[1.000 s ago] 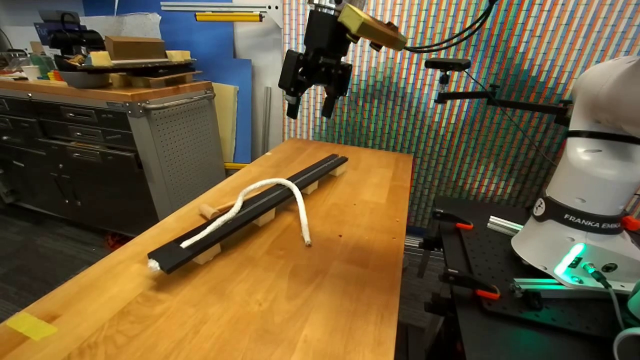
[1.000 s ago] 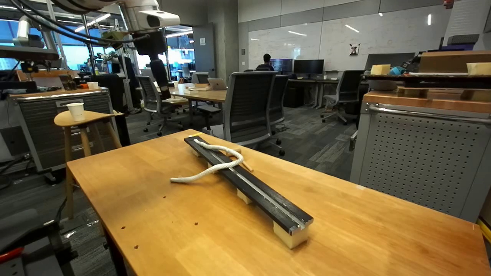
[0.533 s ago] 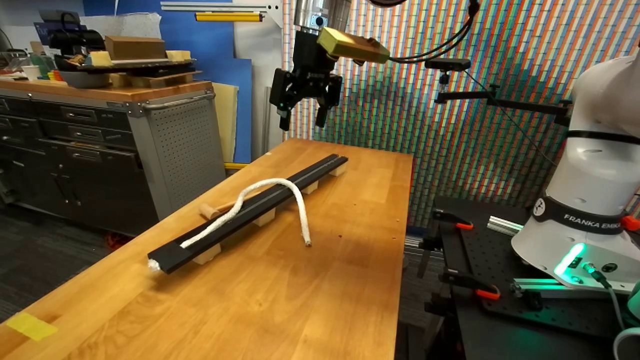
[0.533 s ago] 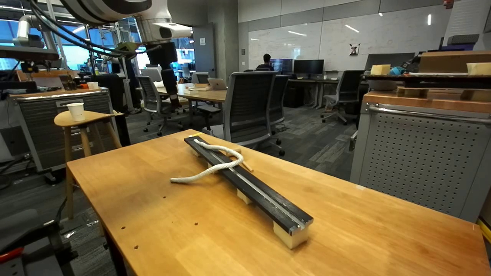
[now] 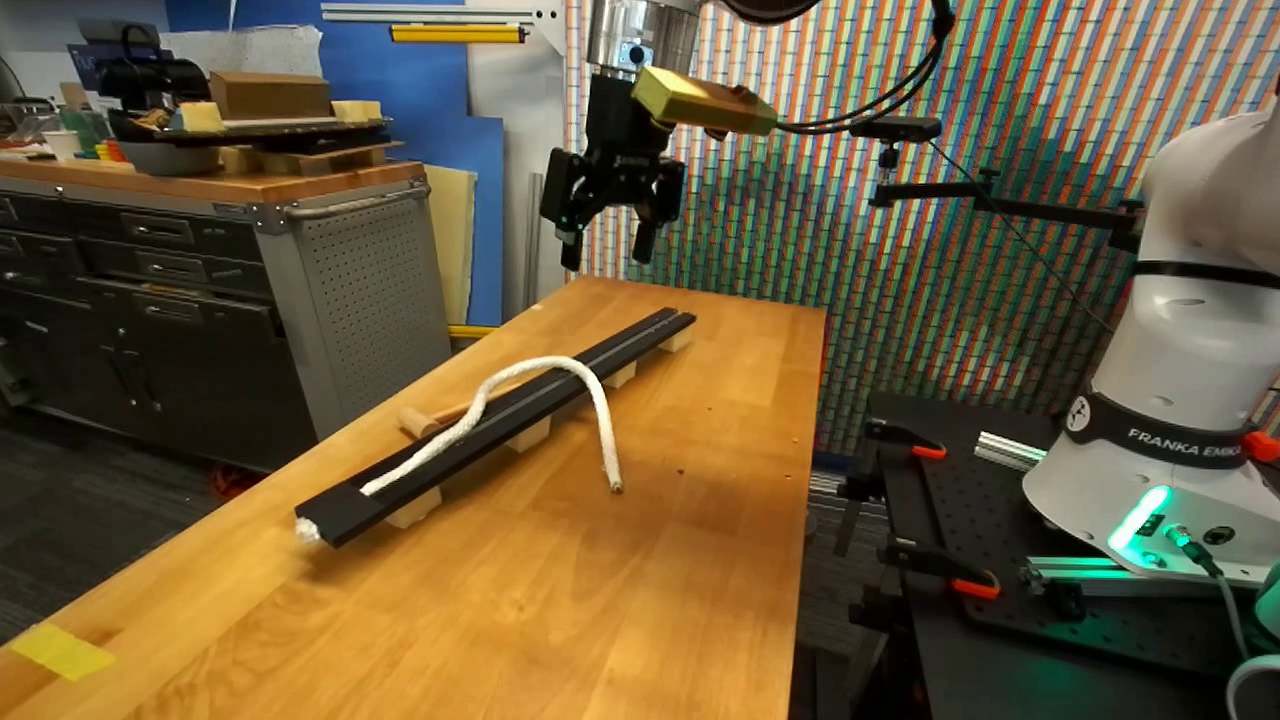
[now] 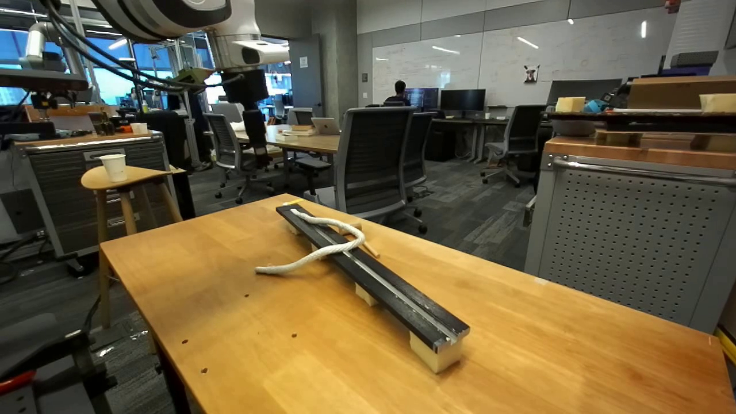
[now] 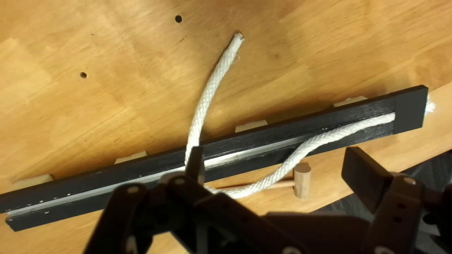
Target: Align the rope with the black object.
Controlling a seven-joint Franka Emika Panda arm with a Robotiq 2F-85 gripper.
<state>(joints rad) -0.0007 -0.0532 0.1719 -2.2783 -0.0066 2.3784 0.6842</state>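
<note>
Braided white rope (image 7: 286, 168) loops from the wrist view's upper centre across the grooved black bar (image 7: 231, 149) to the right; likely limp, light (hardly slippery); best pinched near its free upper end; the Robotiq gripper (image 7: 273, 158) hangs fingers-spread, empty.

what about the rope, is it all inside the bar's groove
No, in the wrist view the rope runs off both long sides of the black bar.

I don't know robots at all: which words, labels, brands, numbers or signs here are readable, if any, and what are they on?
"FRANKA EMIKA": on the black band across the robot's white base.
Too blurred to read: pale marks on the end effector.
Too faint: writing on the whiteboard.
Too small: door notice; lettering on the dark blue box.
</note>
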